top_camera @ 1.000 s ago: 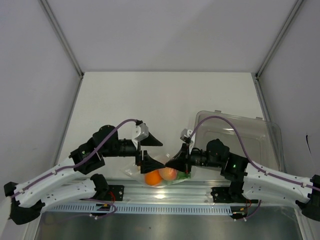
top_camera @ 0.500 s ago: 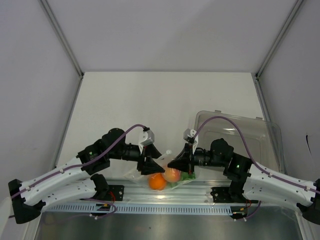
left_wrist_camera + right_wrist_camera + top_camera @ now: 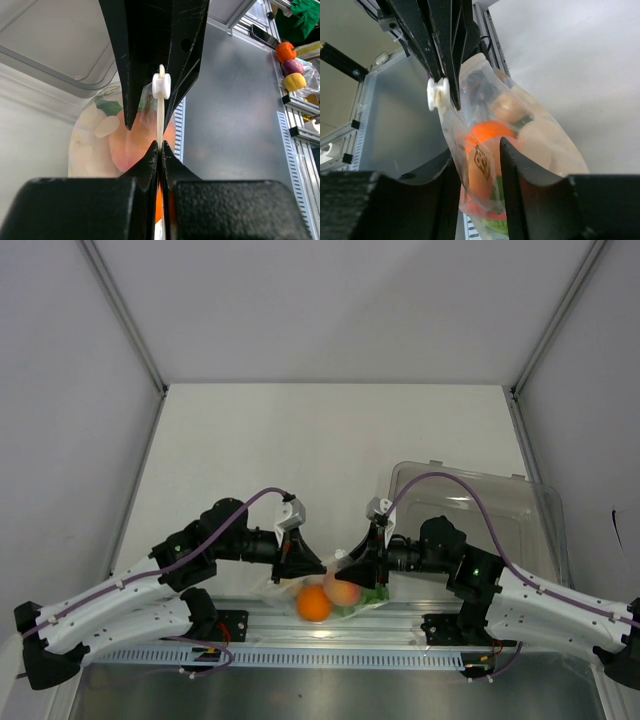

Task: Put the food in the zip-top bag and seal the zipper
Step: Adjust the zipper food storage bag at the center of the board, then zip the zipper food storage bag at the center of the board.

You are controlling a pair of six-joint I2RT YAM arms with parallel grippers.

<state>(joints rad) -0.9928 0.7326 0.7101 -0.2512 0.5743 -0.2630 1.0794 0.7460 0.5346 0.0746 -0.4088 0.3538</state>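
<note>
The zip-top bag [image 3: 335, 592] hangs between my two grippers at the table's near edge. The food shows through it: an orange [image 3: 314, 606], a peach-coloured fruit [image 3: 344, 589], pale egg pieces [image 3: 97, 127] and green lettuce [image 3: 373, 595]. My left gripper [image 3: 159, 146] is shut on the bag's top edge, the zipper strip, just behind its white slider [image 3: 161, 86]. My right gripper [image 3: 479, 147] faces it from the other side. Its fingers [image 3: 512, 162] stand apart, with the bag's end [image 3: 485, 165] loose between them.
A rigid clear tray [image 3: 480, 502] lies on the table right of the bag, behind my right arm. An aluminium rail [image 3: 330, 628] runs along the near edge under the bag. Small toy foods [image 3: 289, 65] sit beyond the rail, off the table.
My left gripper has moved down a little at the bag and shut on its top edge. My right gripper, shut on the bag before, has opened.
</note>
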